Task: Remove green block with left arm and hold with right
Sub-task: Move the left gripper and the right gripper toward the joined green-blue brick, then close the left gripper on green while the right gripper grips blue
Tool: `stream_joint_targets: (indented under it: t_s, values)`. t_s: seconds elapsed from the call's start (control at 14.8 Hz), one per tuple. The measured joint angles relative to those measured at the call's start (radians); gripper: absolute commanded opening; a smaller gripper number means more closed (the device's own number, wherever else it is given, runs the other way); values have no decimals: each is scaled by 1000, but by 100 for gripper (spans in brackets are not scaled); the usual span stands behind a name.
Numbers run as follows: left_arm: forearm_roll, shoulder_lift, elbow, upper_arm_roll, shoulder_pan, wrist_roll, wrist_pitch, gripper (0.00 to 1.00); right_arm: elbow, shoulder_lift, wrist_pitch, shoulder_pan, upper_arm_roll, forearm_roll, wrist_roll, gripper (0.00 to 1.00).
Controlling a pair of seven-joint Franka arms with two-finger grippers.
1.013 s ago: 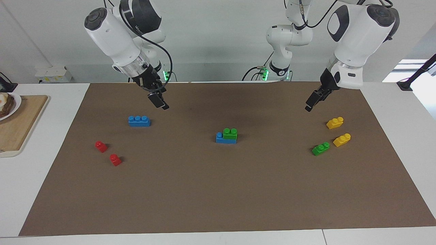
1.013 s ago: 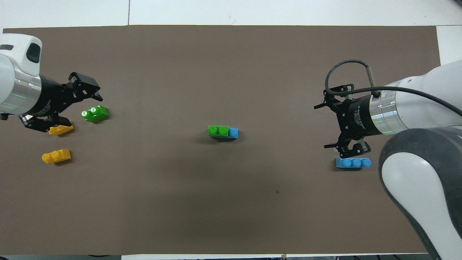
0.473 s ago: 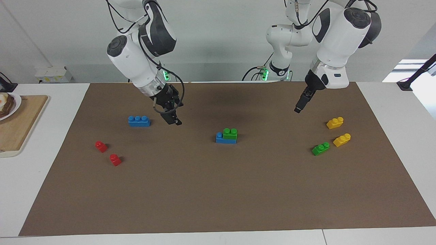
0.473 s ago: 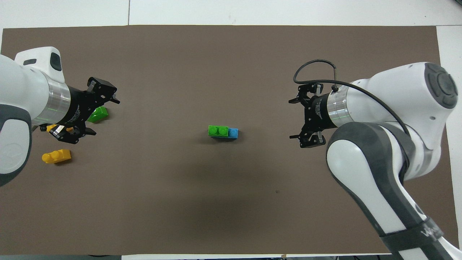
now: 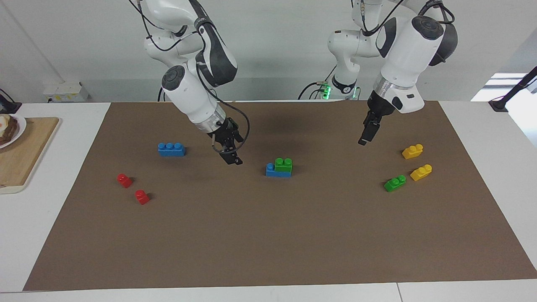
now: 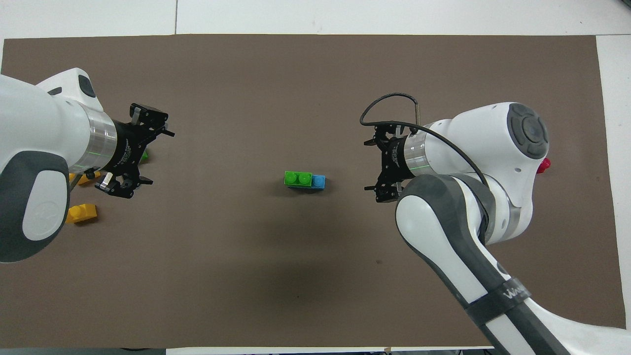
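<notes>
Surface: white table (image 5: 63, 235) w/ brown mat (image 5: 268, 235) over most of it.
Green block: 2-stud brick (image 5: 283, 164) mid-mat, stacked on a blue brick (image 5: 275, 171); covers the part toward left arm's end, one blue stud bare at the other end. Same pair from overhead (image 6: 298, 178).
Left gripper: (image 5: 363, 140) up in the air over bare mat, btwn the stack and the yellow bricks; fingers spread apart in overhead view (image 6: 143, 148), holding nothing.
Right gripper: (image 5: 233, 159) up in the air over mat, just beside the stack toward right arm's end, not touching it; fingers parted in overhead view (image 6: 377, 165), nothing btwn them. Silver collar + black cable at wrist.
2nd green brick: (image 5: 394, 183) loose on mat toward left arm's end, near two yellow bricks (image 5: 412, 151) (image 5: 420, 172).
Long blue brick: 3-stud (image 5: 171, 149), alone, toward right arm's end.
Red pieces: two small ones (image 5: 124, 180) (image 5: 142, 196), farther from robots than the long blue brick.
Off-mat: wooden board (image 5: 25, 155) at table edge, plate (image 5: 12, 128) w/ food on it.
</notes>
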Motion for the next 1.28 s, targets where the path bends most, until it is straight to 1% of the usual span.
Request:
stream_joint_targets:
  t_s: [0.14,0.27,0.41,0.61,0.81,1.01,1.15,1.28]
  values:
    - [-18,11,-9,0,-7,-81,1,100,-3,26,49,25,0,17,0,100]
    - [-31,38,-12,0,-24,-169,16,100,-6,53,95,54,0,40,0,100]
    - [-34,73,-7,0,-68,-263,45,100,-12,73,132,82,0,61,1,100]
    - [-35,116,26,-2,-119,-384,59,100,-33,84,166,100,0,95,1,100]
    - [-35,136,22,-3,-145,-441,88,100,-48,108,217,136,0,101,1,100]
    - [-36,178,22,-4,-159,-533,152,100,-50,151,268,159,0,104,2,100]
    - [-36,199,22,-4,-176,-557,175,100,-50,174,298,168,0,126,2,100]
    - [-36,204,23,-5,-195,-570,185,100,-50,191,318,171,0,129,2,100]
